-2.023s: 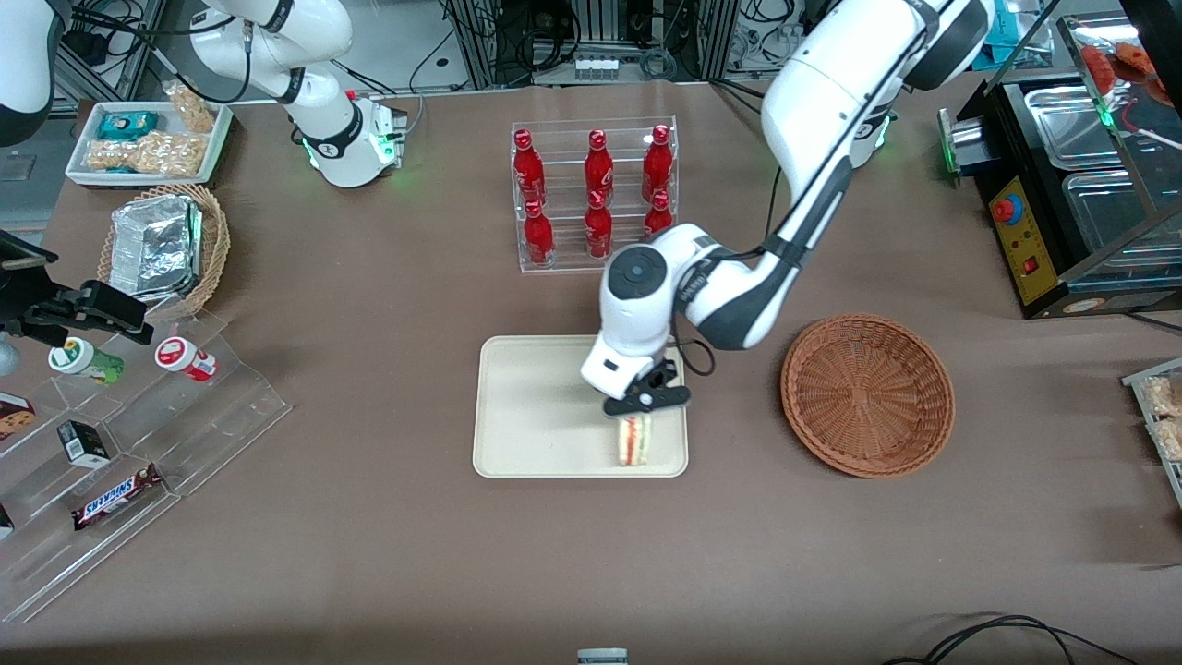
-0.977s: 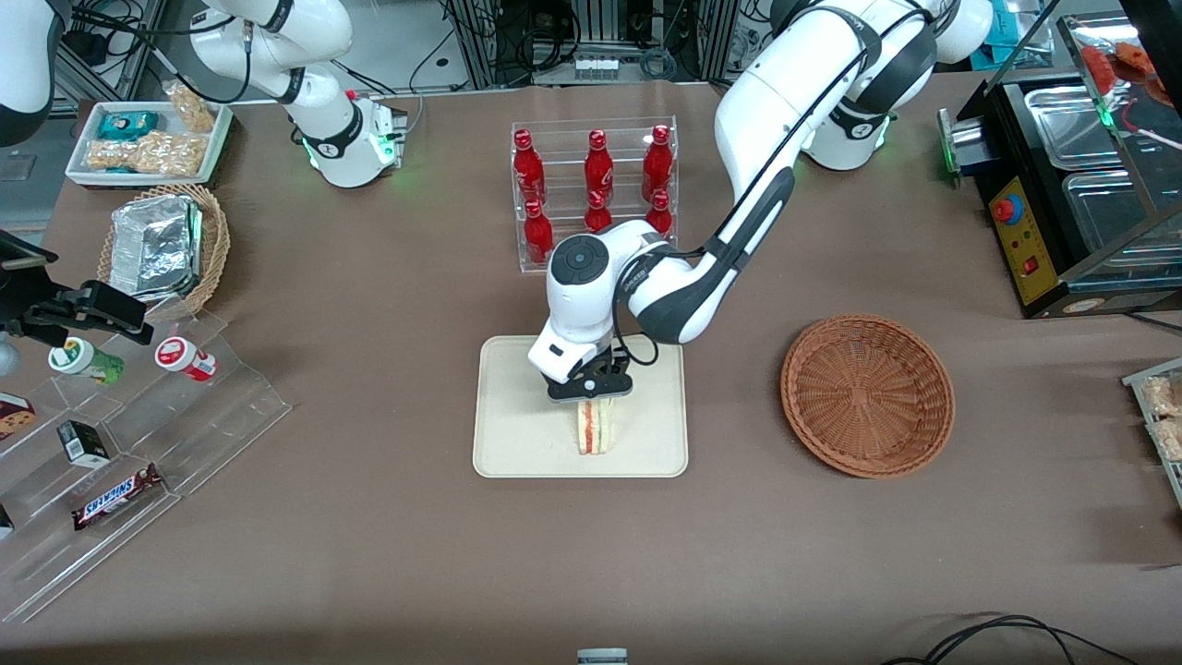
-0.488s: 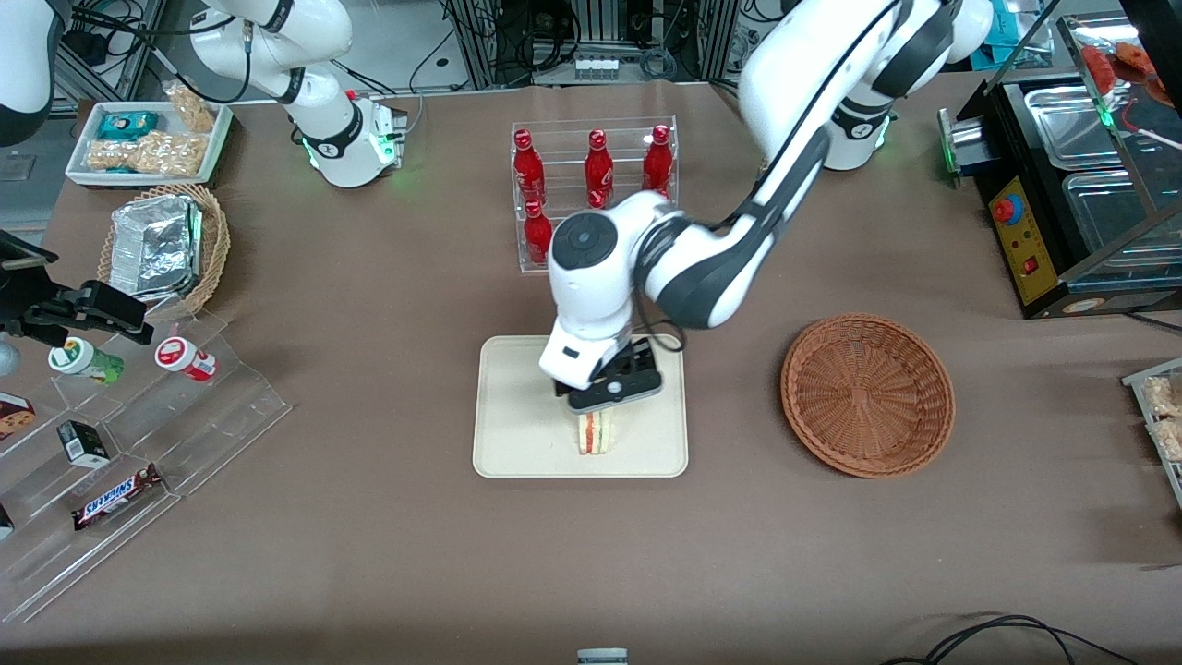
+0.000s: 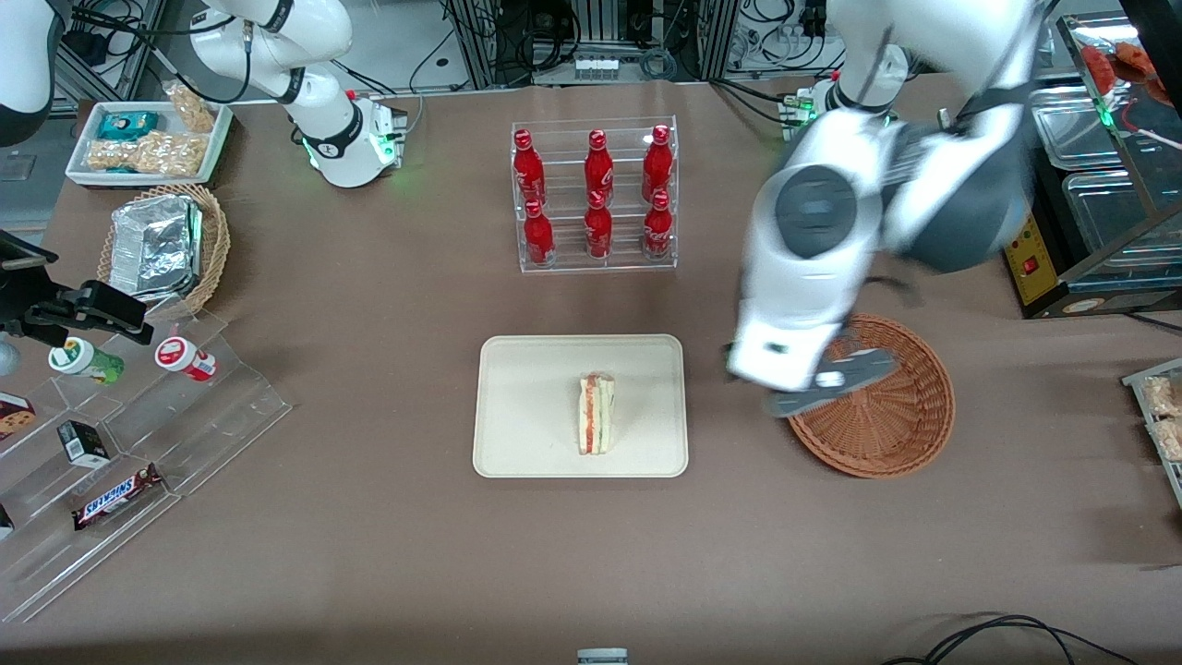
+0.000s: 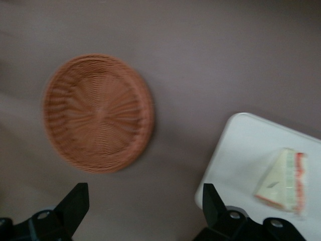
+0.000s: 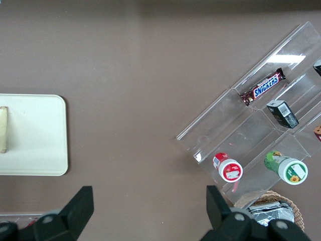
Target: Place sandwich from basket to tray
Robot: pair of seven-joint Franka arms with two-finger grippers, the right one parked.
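One sandwich (image 4: 597,413) sits on the tray (image 4: 522,406), lying on its side with the orange-red and green layers facing the front camera. It is clear of the rim all round, with bare tray on every side. The hand (image 4: 825,380) is well apart from it, off toward the working arm's end of the surface, with a strip of bare brown surface (image 4: 369,536) between tray and hand.

The hand hangs high over the rim of the basket (image 4: 886,416), at the edge nearest the tray. It grasps nothing; in the left wrist view its two black fingers (image 5: 74,205) stand wide apart with only surface between them. In the front view the hand is motion-blurred, and it covers part of the basket's rim there.

One basket, round and reddish-brown, with nothing in it as far as the wrist view shows. That view is soft, so the weave reads only roughly, and the tray is cut off there at the frame edge.

Farther from the front camera than the hand stands a clear rack (image 4: 596,194) with six red bottles. Broad open surface lies nearer the front camera than the hand, tray and basket.
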